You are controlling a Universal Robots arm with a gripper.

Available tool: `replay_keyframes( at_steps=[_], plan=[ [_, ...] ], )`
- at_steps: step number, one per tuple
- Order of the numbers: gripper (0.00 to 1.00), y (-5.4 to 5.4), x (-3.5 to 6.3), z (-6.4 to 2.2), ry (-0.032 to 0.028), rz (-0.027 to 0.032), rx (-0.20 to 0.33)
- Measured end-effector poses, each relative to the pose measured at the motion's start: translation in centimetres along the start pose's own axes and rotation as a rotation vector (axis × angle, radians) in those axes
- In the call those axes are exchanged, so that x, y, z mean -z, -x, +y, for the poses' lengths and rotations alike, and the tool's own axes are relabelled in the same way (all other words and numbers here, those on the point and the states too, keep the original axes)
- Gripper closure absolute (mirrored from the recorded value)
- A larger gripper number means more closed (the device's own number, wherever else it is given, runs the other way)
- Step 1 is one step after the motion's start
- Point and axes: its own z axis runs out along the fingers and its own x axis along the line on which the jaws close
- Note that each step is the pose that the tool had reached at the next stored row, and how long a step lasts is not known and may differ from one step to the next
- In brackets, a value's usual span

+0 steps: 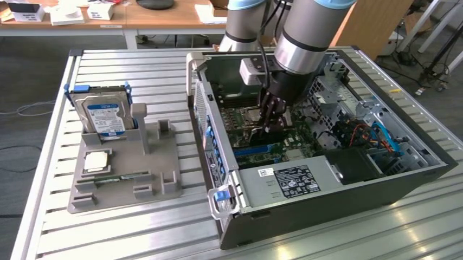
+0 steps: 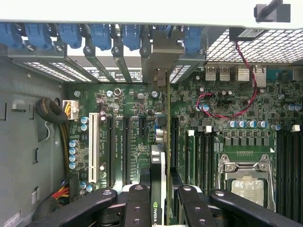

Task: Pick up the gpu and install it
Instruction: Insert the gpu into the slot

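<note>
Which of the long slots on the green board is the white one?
The long white plastic slot, right beside the column of small blue-topped capacitors. The long slots next to it are black.

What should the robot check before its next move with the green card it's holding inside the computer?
1. The pincer grips the gpu from both sides: ok.
2. The gpu is inside the computer case, over the motherboard: ok.
3. The gpu stands edge-on to the motherboard: ok.
4. The gpu is lined up with a slot: cannot tell, the card hides what is under it.
5. The red wire is apart from the gpu: ok.
</note>
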Motion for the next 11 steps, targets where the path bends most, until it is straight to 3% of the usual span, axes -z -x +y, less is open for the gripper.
replay_keyframes(
  at_steps=[11],
  plan=[
    [0.73, -0.01, -0.14, -0.03, 0.0002, 0.0001, 0.0]
  ],
)
